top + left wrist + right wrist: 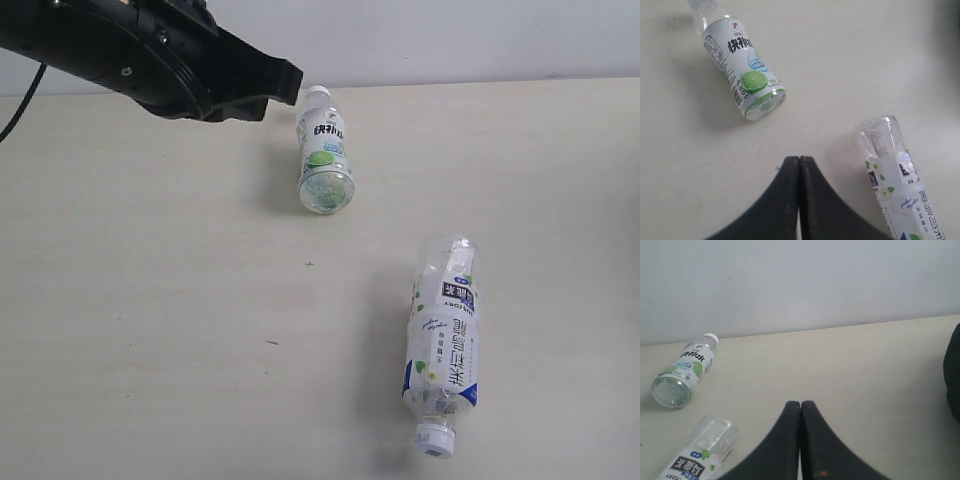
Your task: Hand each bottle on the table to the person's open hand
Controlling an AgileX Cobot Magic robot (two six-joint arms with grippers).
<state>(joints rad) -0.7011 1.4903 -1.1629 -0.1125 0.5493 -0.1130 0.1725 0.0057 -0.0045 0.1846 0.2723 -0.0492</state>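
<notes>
In the left wrist view, the picture's edge cuts the cap off the lime-label bottle (742,75) and crops the blue-label bottle (895,185) partway along its label, so its cap end is out of sight. A dark shape (953,372) at the edge of the right wrist view is too cropped to identify.
</notes>
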